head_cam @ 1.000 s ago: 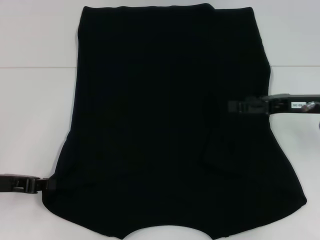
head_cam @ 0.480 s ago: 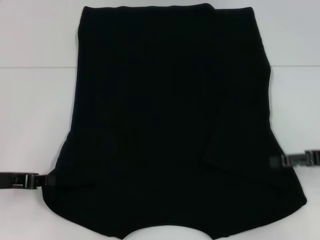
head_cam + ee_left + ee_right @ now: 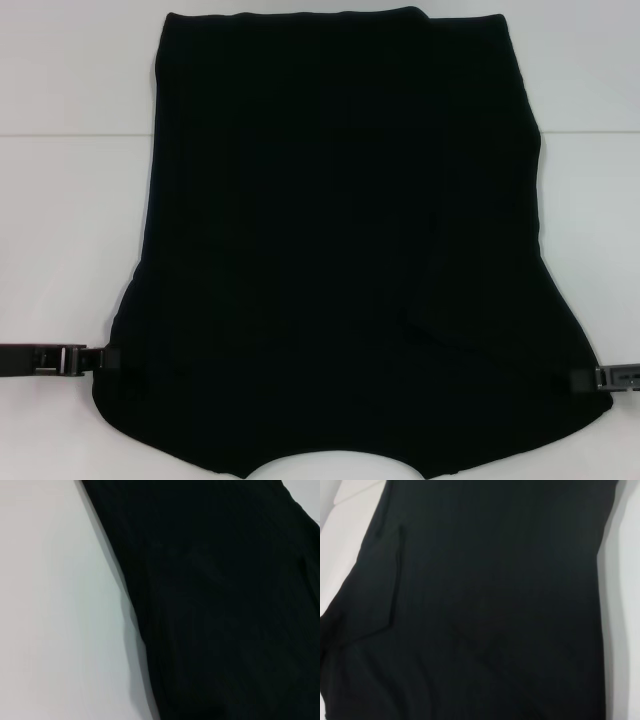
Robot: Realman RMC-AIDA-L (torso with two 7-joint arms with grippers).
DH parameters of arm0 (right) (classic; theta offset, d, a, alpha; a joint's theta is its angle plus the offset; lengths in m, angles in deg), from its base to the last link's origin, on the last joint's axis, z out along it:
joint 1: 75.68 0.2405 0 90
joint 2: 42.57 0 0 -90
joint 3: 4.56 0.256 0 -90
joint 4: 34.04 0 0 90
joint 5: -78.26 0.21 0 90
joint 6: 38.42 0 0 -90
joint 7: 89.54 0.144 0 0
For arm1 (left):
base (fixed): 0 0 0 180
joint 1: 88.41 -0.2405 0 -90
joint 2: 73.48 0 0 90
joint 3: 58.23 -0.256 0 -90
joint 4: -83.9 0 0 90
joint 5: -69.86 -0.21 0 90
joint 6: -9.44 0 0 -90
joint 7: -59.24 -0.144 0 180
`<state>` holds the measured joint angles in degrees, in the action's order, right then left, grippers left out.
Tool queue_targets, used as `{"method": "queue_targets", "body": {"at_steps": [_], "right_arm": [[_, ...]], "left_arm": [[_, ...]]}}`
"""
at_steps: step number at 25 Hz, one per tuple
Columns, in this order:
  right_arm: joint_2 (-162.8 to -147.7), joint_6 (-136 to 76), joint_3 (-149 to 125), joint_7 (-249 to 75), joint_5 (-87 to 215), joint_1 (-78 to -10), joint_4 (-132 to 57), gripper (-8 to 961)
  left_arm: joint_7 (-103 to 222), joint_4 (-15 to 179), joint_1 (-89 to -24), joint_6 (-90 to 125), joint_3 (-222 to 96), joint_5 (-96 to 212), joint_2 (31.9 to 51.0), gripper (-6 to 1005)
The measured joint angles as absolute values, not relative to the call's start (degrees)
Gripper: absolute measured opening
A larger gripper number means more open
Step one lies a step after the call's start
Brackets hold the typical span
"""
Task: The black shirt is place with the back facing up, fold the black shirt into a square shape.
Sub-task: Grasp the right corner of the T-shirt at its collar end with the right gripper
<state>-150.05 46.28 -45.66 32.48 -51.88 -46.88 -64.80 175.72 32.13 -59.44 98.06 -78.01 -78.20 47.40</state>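
Two end effectors sit at the shirt's near corners: the left end effector (image 3: 100, 359) at the left edge, the right end effector (image 3: 575, 381) at the right edge, each touching or just over the fabric. Whether either is wide, narrow or pinching cloth I cannot tell. The shirt (image 3: 340, 250) lies flat, spread from far to near, with its side parts already folded inward and a flap edge showing right of centre. The step in hand seems to be taking both near corners to carry them toward the far edge; both should grip every layer, lift level and move together, or the inner folds may slip. The worktop (image 3: 60, 200) is plain white, bare on both sides.
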Motion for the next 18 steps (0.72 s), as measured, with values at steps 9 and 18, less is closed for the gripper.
{"method": "queue_targets", "body": {"at_steps": [9, 18], "right_arm": [[-150.82, 46.9, -46.0, 31.5, -52.6, -45.5, -63.6, 913], [-150.93, 47.2, -46.1, 31.9, -52.8, -45.1, -63.4, 878]], "left_arm": [[175.7, 32.1, -59.3, 98.0, -77.9, -78.2, 47.33, 45], [175.7, 32.1, -59.1, 97.4, -77.9, -78.2, 47.26, 49]]}}
